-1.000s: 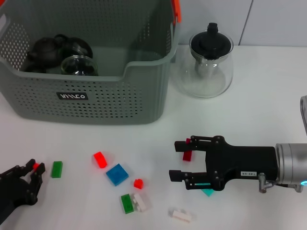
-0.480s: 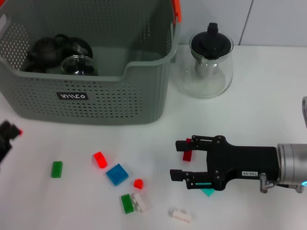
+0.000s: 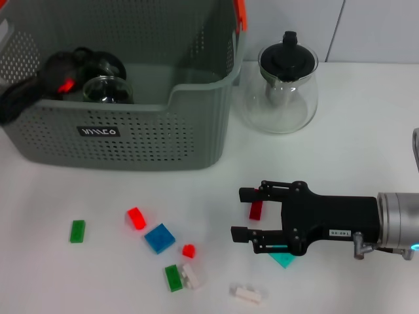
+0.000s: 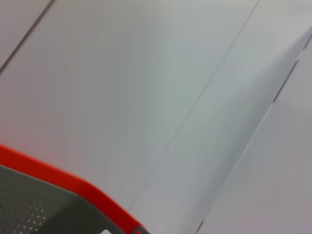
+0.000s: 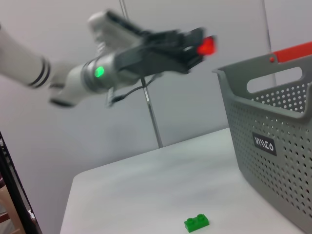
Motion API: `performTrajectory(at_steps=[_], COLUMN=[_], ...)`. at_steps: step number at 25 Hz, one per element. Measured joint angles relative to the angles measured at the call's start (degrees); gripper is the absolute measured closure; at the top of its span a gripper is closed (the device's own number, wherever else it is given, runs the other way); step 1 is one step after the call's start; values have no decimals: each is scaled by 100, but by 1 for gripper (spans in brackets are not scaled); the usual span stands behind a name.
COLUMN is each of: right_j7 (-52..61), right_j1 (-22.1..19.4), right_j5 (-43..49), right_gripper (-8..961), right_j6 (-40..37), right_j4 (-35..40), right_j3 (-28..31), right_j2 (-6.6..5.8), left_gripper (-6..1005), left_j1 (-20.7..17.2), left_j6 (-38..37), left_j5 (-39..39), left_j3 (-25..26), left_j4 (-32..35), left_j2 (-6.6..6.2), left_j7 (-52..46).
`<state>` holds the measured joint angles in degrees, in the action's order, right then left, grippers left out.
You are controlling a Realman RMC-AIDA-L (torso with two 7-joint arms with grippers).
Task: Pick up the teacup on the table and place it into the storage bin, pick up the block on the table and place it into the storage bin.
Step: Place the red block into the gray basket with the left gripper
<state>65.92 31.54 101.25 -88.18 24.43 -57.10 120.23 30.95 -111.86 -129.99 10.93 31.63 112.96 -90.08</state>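
Two hands are in view, one busy and one waiting. Largest in the scene is the storage bin (image 3: 124,124), grey and perforated, with an orange handle; the left hand (image 3: 62,85) is poised over its near-left corner, above the rim. Dark teaware and a clear glass cup (image 3: 107,89) already lie inside the bin, just beside that hand, so the teacup half of the task looks done, as far as I can judge. A glass teapot (image 3: 283,88) stands on the table (image 3: 353,150) well beyond the right hand and outside the bin.

The left hand pinches a small red block (image 5: 206,46) between its fingers, clearest in the right wrist view, where the block shows at the fingertips above the bin's edge. It is closed narrowly on that block and has not let go, so the block is over the bin but not yet in it. Release looks like the step in hand.

The right hand (image 3: 245,214) rests low over the table, its jaws spread fairly wide and holding nothing; a dark red brick (image 3: 255,209) lies on the table below its fingers. Further small bricks lie scattered across the table away from the right hand's fingertips: a blue one (image 3: 160,238), green ones (image 3: 78,231), red and white.
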Motion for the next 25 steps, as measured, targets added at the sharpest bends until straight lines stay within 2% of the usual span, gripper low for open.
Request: performTrajectory(at_steps=[1, 2, 5, 6, 9, 11, 15, 23, 25], right_j7=[0, 0, 5, 6, 7, 8, 9, 9, 9], right_j1=[0, 2, 9, 9, 10, 10, 15, 36, 36], right_j5=[0, 0, 1, 1, 0, 0, 1, 1, 1], right_gripper=[162, 162, 162, 162, 162, 162, 162, 162, 162], right_j6=[2, 2, 3, 4, 3, 0, -10, -65, -67], right_j4=[0, 0, 0, 0, 0, 0, 0, 0, 0], right_j3=[0, 0, -2, -2, -3, -3, -8, -8, -6], right_j2=[0, 0, 0, -1, 0, 0, 0, 0, 0], left_gripper=[814, 814, 814, 814, 813, 813, 813, 812, 623], left_j1=[236, 314, 760, 824, 931, 898, 852, 824, 782], left_j6=[267, 393, 1225, 1478, 2391, 2657, 2871, 3216, 3145], left_j5=[-1, -2, -44, -55, -60, -41, -18, 157, 345], left_j3=[-186, -266, -1073, -1352, -2736, -3070, -3166, -3180, -3184], left_j4=[172, 235, 631, 715, 1219, 1527, 1906, 1973, 1981], left_j2=[-10, -12, -33, -37, 12, 123, 270, 317, 321], left_j7=[-198, -275, -799, -981, -1799, -2083, -2408, -2664, -2640])
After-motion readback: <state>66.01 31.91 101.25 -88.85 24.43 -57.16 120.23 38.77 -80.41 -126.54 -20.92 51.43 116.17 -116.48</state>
